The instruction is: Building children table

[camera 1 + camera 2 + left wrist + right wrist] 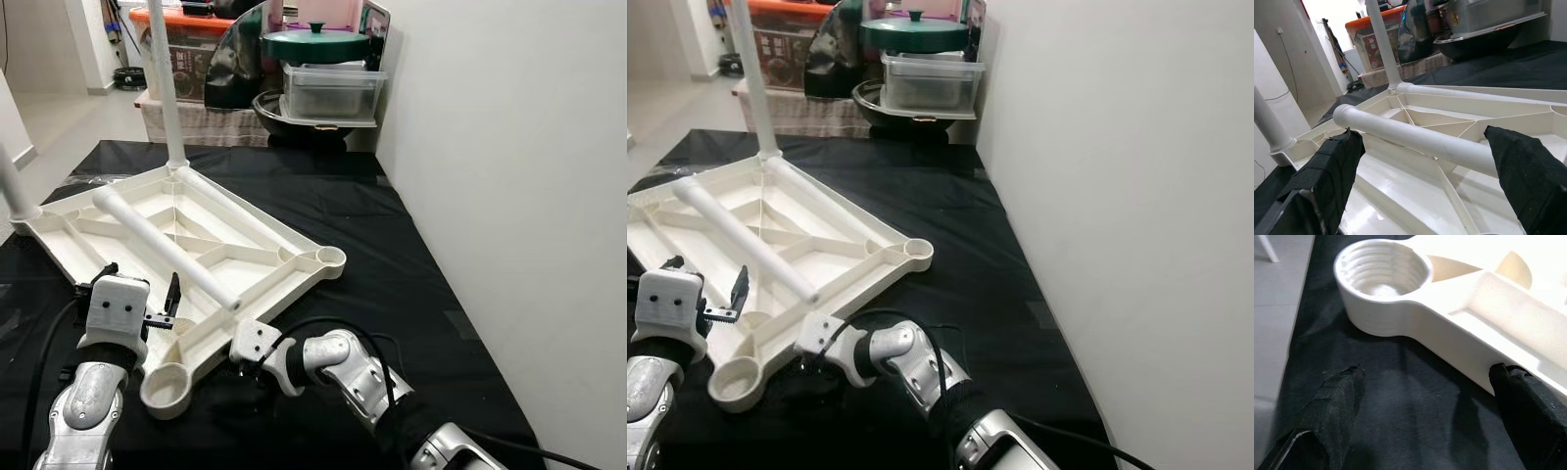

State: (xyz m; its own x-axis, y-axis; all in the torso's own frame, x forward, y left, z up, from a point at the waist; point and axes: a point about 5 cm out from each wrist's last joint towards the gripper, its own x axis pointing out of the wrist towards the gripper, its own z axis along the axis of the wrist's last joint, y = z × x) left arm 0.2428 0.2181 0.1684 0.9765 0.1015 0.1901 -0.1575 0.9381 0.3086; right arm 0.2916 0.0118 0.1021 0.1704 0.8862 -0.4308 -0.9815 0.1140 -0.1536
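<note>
The white plastic table top (225,257) lies upside down on a black cloth. Two white legs stand upright in its sockets, one at the far corner (165,88) and one at the left corner (14,188). A third loose leg (167,251) lies across the ribs. The near socket (168,388) and the right socket (331,258) are empty. My left gripper (142,286) is open at the near left edge, with the loose leg (1420,139) just beyond its fingertips. My right gripper (1425,416) is open, low over the cloth beside the near threaded socket (1382,273).
A white wall runs along the right. At the back stand a clear plastic box (333,93), a green-lidded pot (315,43) and a crate with an orange lid (191,39). The black cloth (392,264) ends near the wall; bare floor (69,117) lies at far left.
</note>
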